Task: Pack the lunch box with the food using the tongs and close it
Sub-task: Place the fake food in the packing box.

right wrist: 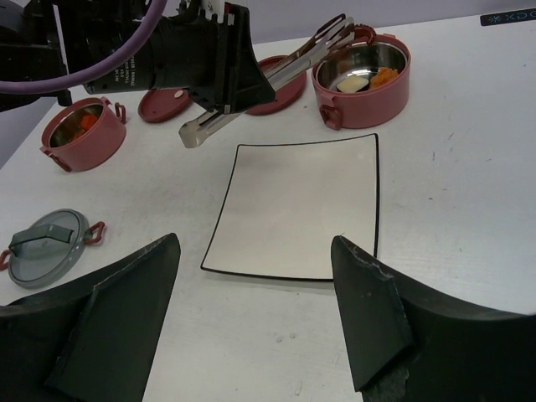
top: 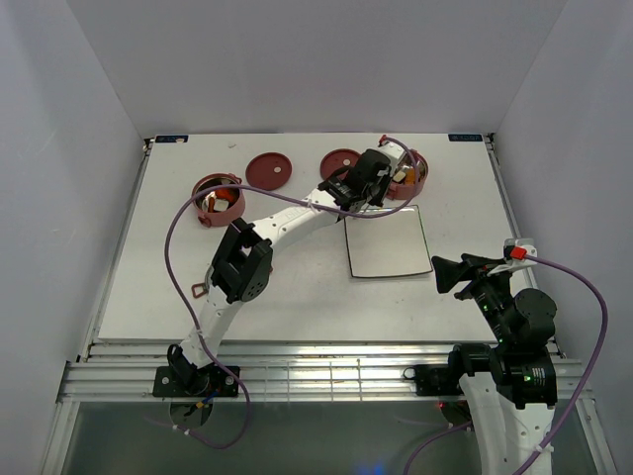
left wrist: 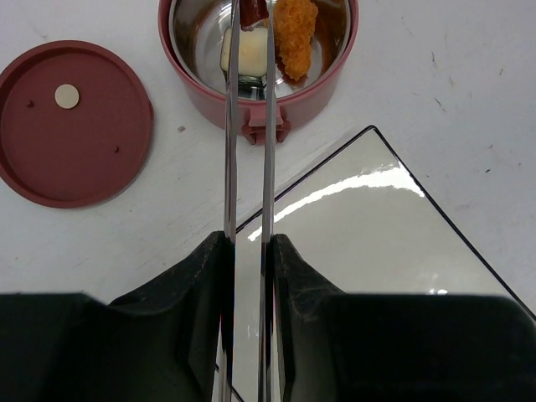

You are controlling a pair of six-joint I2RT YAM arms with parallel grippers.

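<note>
Top view: blue labels (top: 170,139) are fixed at the far corners of the counter (top: 297,297), but their writing is too small to be read. The left fingers (top: 368,183) are stretched towards the right bowl (top: 419,178) of the lunch box. The left bowl (top: 239,198) stands well apart, with two flat lids (top: 268,170) between them. A white plate (top: 388,242) lies just beside the right bowl on its near side. The right fingers (top: 457,269) are spread wide near the plate's right corner, and nothing is held.

Left wrist view: the tongs (left wrist: 230,167) are gripped by the left fingers, their two arms squeezed to a narrow gap. Their tips reach into the right bowl, where an orange nugget (left wrist: 295,33) and a pale piece (left wrist: 247,50) lie. A dark-red piece (left wrist: 255,8) shows between the tips, but whether it is pinched cannot be told. A corner of the plate lies beneath the tongs.

Right wrist view: pale letters show on one blue label but cannot be made out. The right fingers gape over the plate's near edge. A grey cover (right wrist: 46,251) with red clasps lies at the left, near the left bowl. The left arm hides part of the lids.
</note>
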